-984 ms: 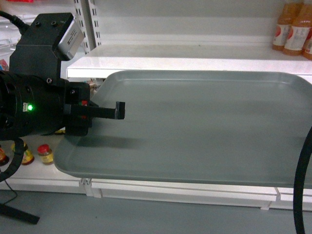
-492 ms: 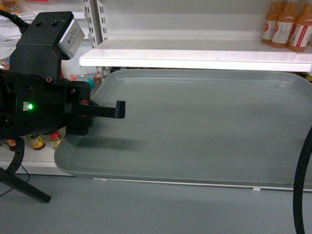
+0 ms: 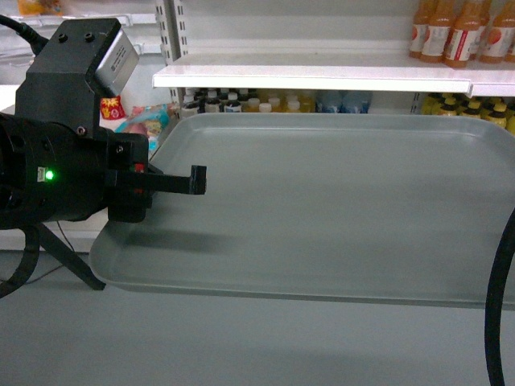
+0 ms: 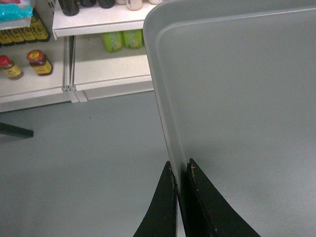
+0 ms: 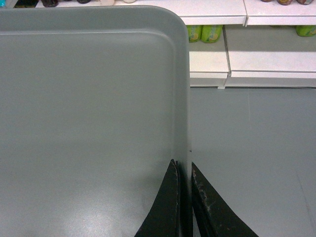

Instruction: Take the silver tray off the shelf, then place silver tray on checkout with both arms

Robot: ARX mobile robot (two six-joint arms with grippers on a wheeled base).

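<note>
Head view, nearest: the left end effector (image 3: 190, 182) is clamped on the left rim of the silver tray (image 3: 322, 209), one finger over the tray's inside, a green light (image 3: 49, 175) glowing on its black housing. From the left wrist, its two fingers (image 4: 165, 207) pinch that rim between them. From the right wrist, the right end effector (image 5: 183, 202) is likewise closed on the tray's right rim. The tray hangs level in the air above grey floor (image 3: 161, 338), clear of the shelf (image 3: 314, 77) behind it. Farther back stand small jars (image 4: 38, 61) and green bottles (image 4: 122, 39) on low boards, and orange bottles (image 3: 451, 32) on the far upper right. Their labels are too blurred to read.
</note>
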